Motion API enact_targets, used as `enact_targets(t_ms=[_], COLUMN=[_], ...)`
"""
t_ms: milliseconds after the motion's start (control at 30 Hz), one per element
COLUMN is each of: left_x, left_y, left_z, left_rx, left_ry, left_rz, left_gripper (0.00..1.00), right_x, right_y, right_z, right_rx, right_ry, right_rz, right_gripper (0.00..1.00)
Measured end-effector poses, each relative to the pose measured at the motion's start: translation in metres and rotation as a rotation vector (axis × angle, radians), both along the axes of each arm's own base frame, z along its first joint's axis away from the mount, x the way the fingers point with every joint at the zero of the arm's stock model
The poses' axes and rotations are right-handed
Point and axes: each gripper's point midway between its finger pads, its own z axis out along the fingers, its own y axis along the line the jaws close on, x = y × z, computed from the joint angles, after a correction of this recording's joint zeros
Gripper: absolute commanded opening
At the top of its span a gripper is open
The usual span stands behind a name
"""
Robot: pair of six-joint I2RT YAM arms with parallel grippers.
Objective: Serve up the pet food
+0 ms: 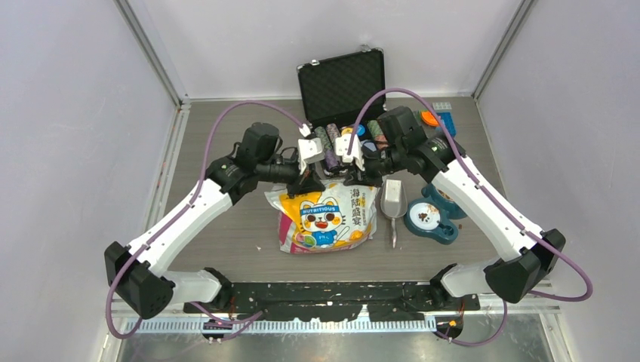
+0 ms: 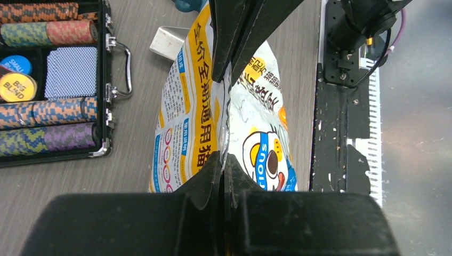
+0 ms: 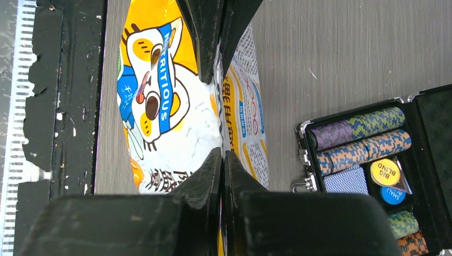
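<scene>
The cartoon-cat printed bag (image 1: 326, 219) stands in the middle of the table, and both grippers hold its top edge. My left gripper (image 1: 309, 179) is shut on the left part of the seam; in the left wrist view (image 2: 224, 158) the seam runs between its closed fingers over the bag (image 2: 186, 133). My right gripper (image 1: 367, 175) is shut on the right part; in the right wrist view (image 3: 223, 154) its fingers pinch the bag (image 3: 176, 117). The kibble in the bag is hidden. A few brown bits lie in the teal bowl (image 1: 430, 219).
A metal scoop (image 1: 393, 200) lies between bag and bowl; its corner shows in the left wrist view (image 2: 165, 40). An open black case of striped poker chips (image 1: 343, 90) stands just behind the grippers and shows in the right wrist view (image 3: 368, 154). The black base plate (image 1: 340, 294) runs along the near edge.
</scene>
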Motion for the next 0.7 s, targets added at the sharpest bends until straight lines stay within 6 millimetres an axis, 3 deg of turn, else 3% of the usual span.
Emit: enact_targets(t_ms=[367,700], left_x=[0.009,0.024], left_y=[0.004,0.041], left_z=[0.002,0.013], left_rx=[-0.052,-0.107], left_ry=[-0.079,-0.115], left_rz=[0.024,0.159], left_gripper=[0.00,0.00], right_x=[0.004,0.019], right_y=[-0.011,-0.033], right_z=[0.003,0.006], right_rx=[0.022,0.050], right_ry=[0.007,0.018], right_rz=[0.003,-0.040], right_gripper=[0.05,0.05])
